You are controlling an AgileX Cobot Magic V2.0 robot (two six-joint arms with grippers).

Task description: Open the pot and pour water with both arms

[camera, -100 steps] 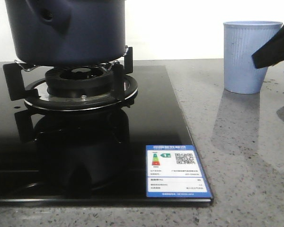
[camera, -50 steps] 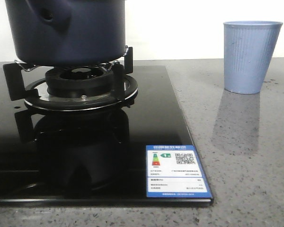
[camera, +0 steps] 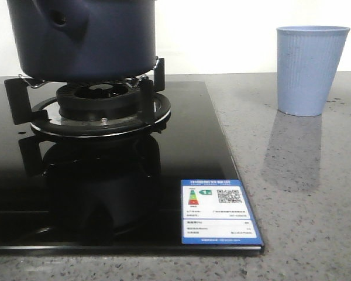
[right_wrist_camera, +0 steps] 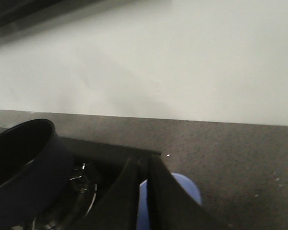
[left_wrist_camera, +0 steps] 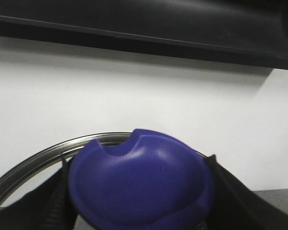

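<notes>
**Pot uncovered on burner, lid held aloft**

Large round dark navy-blue matte pot (camera: 82, 38) seated on black metal burner grate (camera: 96, 99) of glossy black glass hob (camera: 105, 175), open-topped in right wrist view. Left fingers (left_wrist_camera: 48, 206) clamped on rounded blue lid knob (left_wrist_camera: 139, 187) above steel-rimmed lid (left_wrist_camera: 43, 158). Right fingers (right_wrist_camera: 144, 191) pressed together, gripping nothing. Light blue ribbed tapered cup (camera: 310, 67) upright on grey speckled tabletop (camera: 304, 205), well apart from pot.

light: bright, even | glare: glossy cooktop (camera: 105, 193) mirrors burner | wrist views: soft, foreground blurred
</notes>
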